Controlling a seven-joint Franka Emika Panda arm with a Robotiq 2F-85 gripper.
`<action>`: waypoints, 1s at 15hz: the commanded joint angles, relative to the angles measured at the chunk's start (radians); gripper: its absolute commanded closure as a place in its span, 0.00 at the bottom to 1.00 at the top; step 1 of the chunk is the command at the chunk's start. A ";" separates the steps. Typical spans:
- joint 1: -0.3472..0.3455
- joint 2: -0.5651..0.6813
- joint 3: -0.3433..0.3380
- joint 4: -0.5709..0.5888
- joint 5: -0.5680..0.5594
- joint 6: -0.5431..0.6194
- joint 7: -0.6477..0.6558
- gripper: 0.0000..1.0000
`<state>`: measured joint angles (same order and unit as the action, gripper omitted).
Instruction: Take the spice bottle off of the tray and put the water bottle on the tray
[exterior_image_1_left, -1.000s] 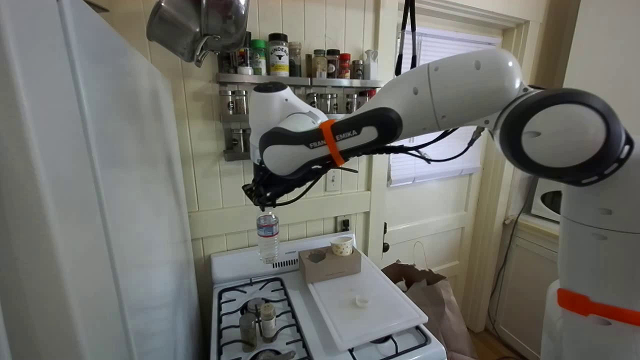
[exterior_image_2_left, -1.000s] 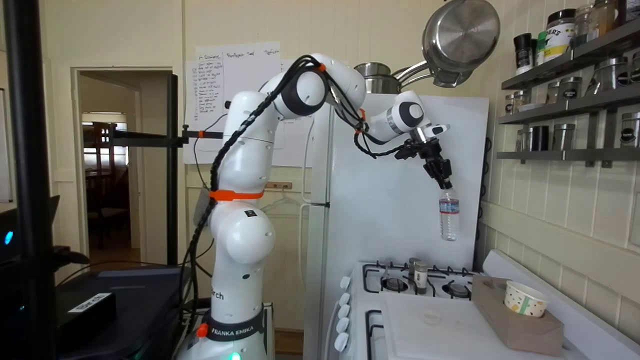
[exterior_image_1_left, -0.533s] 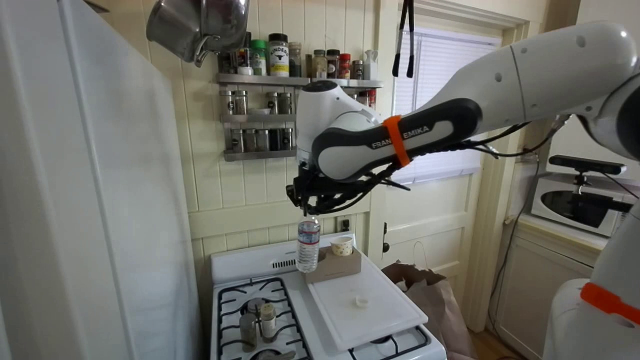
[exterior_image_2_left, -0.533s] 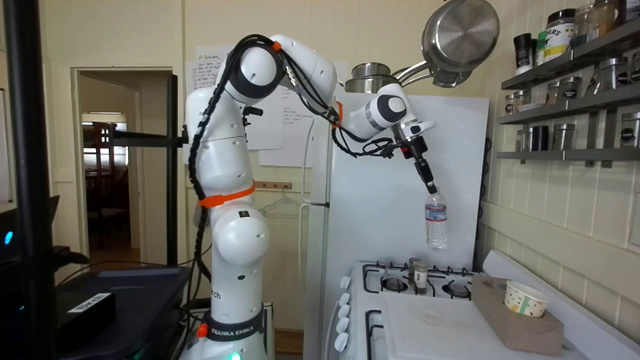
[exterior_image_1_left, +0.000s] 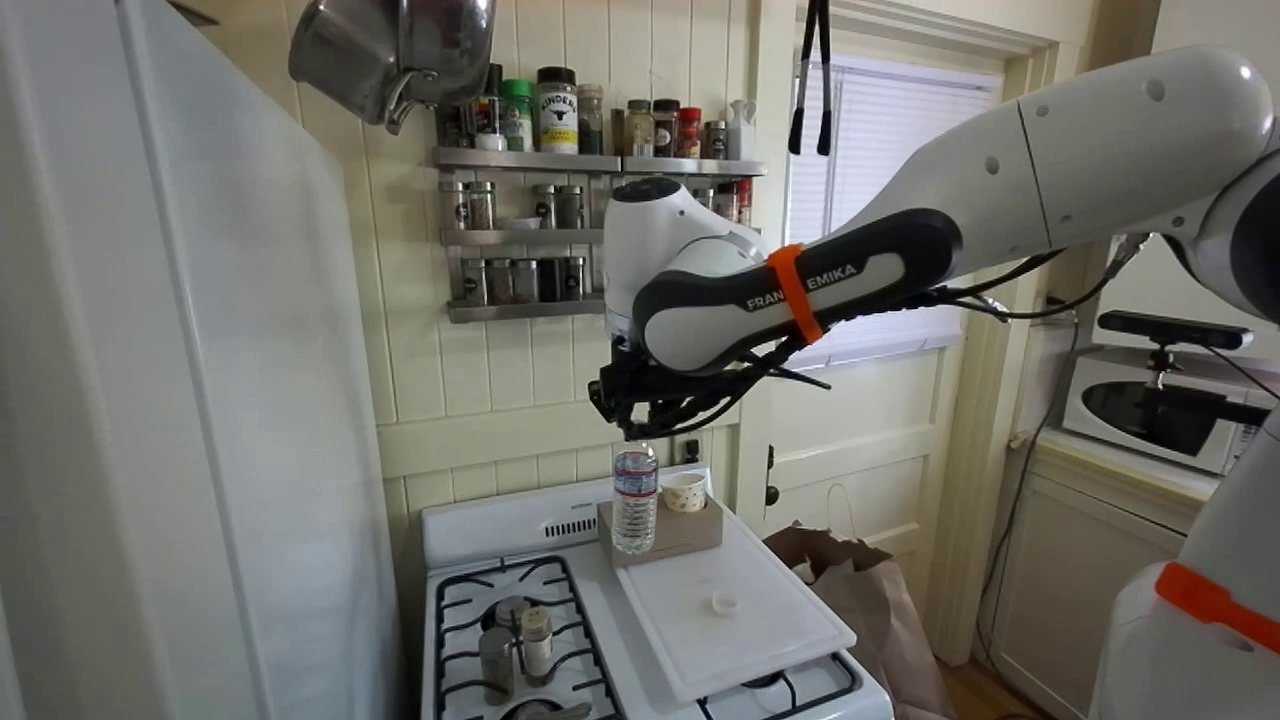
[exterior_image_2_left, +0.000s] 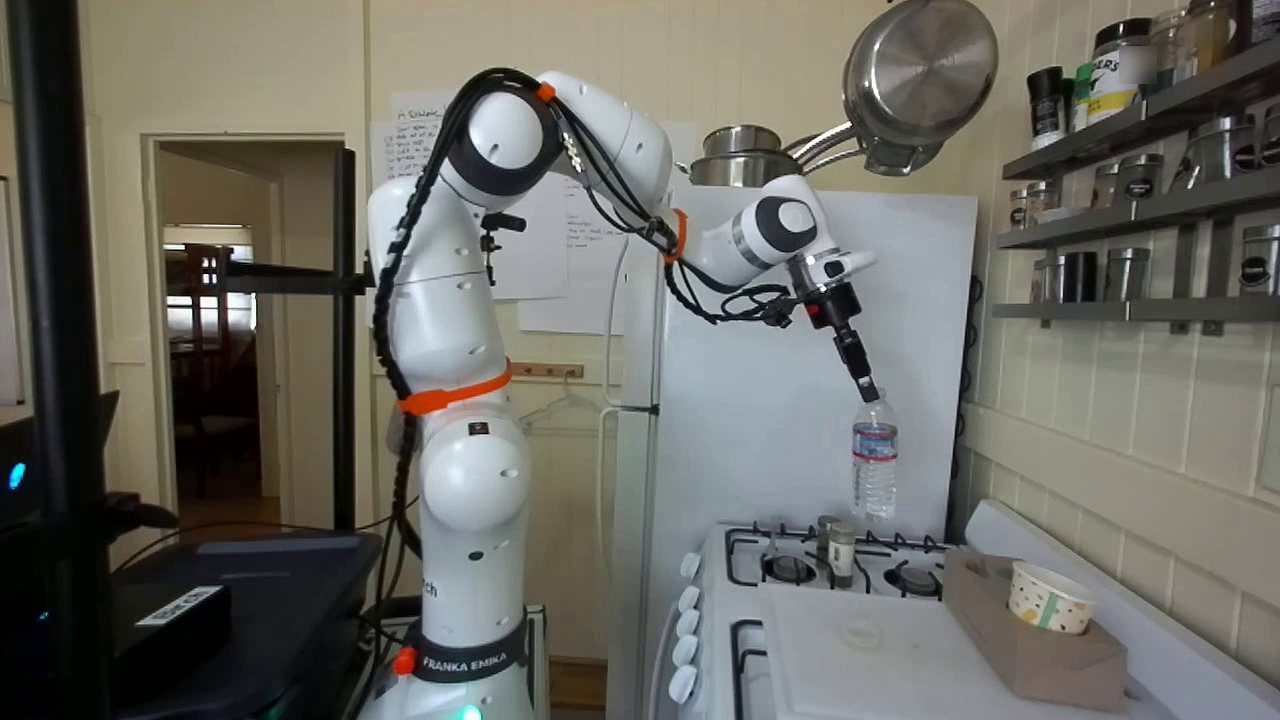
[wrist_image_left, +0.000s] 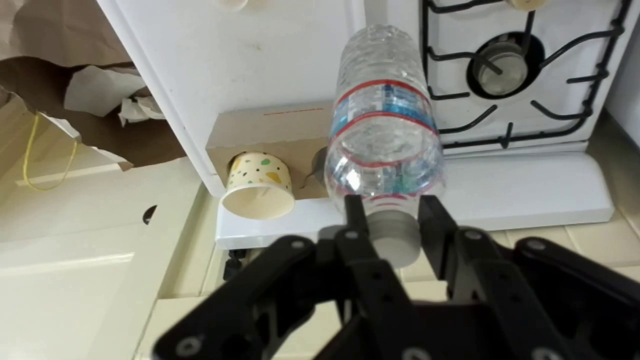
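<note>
The tool (wrist_image_left: 392, 215) grips the water bottle (wrist_image_left: 382, 115) at its cap (wrist_image_left: 396, 242); the fingers (wrist_image_left: 356, 215) are parted only by the cap's width. The bottle hangs nearly upright, its base clear of the tray (exterior_image_1_left: 735, 635). Two spice bottles (exterior_image_1_left: 537, 645) stand upright, side by side, on the grate (wrist_image_left: 425, 30), off the tray. A carton (exterior_image_1_left: 665, 545) at the tray's rear end holds a patterned cup (exterior_image_1_left: 684, 492).

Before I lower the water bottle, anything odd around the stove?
A small pale round piece looks stray on the tray, purpose unclear; beside the stove, the brown paper bag has a ragged, torn-looking rim.
</note>
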<state>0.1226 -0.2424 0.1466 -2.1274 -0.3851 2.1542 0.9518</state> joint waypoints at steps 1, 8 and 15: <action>-0.077 -0.007 0.004 -0.038 -0.014 -0.037 0.069 0.92; -0.154 0.031 -0.008 -0.102 -0.106 0.020 0.235 0.92; -0.154 0.111 -0.027 -0.091 -0.183 0.050 0.362 0.92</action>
<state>-0.0329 -0.1536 0.1279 -2.2143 -0.5334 2.1669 1.2563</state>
